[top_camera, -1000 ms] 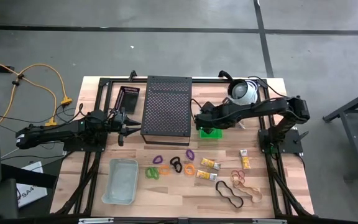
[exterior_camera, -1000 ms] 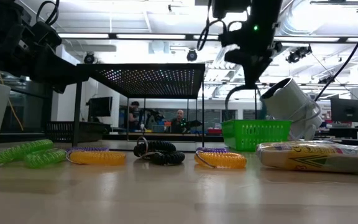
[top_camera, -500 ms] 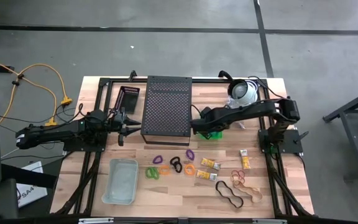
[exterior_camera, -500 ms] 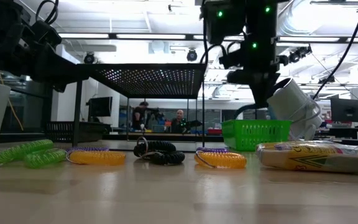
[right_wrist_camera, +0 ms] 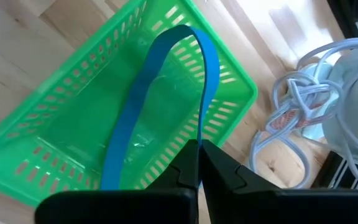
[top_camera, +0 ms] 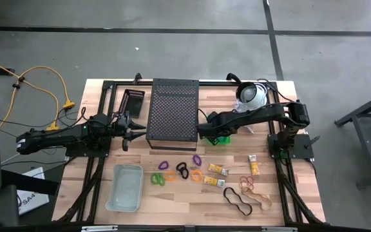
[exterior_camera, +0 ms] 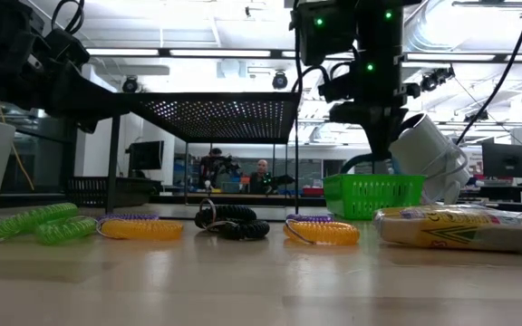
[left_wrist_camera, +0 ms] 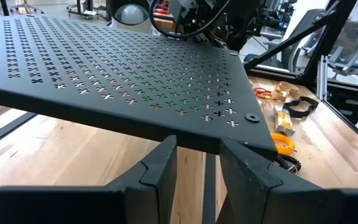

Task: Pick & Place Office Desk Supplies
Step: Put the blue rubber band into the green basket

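The desk supplies lie on the near half of the table: coiled purple (top_camera: 163,166), green (top_camera: 157,178), orange (top_camera: 196,174) and black (top_camera: 182,170) loops, yellow packets (top_camera: 216,170) and rubber bands (top_camera: 237,201). My right gripper (right_wrist_camera: 197,163) is shut on a blue rubber band (right_wrist_camera: 166,74) above the green basket (right_wrist_camera: 73,124), which stands right of the black perforated stand (top_camera: 172,109). My left gripper (left_wrist_camera: 197,165) is open, left of the stand (top_camera: 134,132). Its fingers point at the stand's left edge near its near corner, touching nothing that I can see. My right gripper pinches the blue rubber band at one end of its loop (right_wrist_camera: 198,134) between its two shut fingers. The fingers come from above, pointing down at the basket. The band hangs below them as an open loop over the basket's inside. Whether its lower end touches the basket I cannot tell.
A clear tray (top_camera: 125,187) lies at the near left. A small black basket (top_camera: 133,100) stands at the far left of the stand. The white dome device (top_camera: 253,95) with its cable lies at the far right, close behind the green basket.
My right gripper has gone a little toward the table's left edge and down over the green basket with the blue band, then has kept still.
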`<state>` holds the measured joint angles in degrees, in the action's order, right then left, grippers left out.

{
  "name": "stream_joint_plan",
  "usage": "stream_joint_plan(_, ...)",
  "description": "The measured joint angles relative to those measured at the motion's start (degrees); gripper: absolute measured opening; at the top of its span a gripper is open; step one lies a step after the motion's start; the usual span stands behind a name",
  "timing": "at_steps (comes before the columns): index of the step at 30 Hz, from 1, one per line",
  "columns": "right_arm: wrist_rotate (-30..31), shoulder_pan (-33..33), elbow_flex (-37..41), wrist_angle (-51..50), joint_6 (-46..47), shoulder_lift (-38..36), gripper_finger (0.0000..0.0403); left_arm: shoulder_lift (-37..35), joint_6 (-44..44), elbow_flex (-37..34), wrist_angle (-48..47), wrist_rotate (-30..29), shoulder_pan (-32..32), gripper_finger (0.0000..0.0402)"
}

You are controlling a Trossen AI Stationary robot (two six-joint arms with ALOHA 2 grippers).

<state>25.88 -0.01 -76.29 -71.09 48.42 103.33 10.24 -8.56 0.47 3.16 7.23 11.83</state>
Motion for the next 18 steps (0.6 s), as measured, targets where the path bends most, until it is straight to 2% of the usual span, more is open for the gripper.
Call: stream_joint_plan(18, -0.6, 0.0, 0.0, 0.2, -0.2, 0.0, 0.0002, 0.0, 0.0, 0.0, -0.1, 0.0, 0.0, 0.0118)
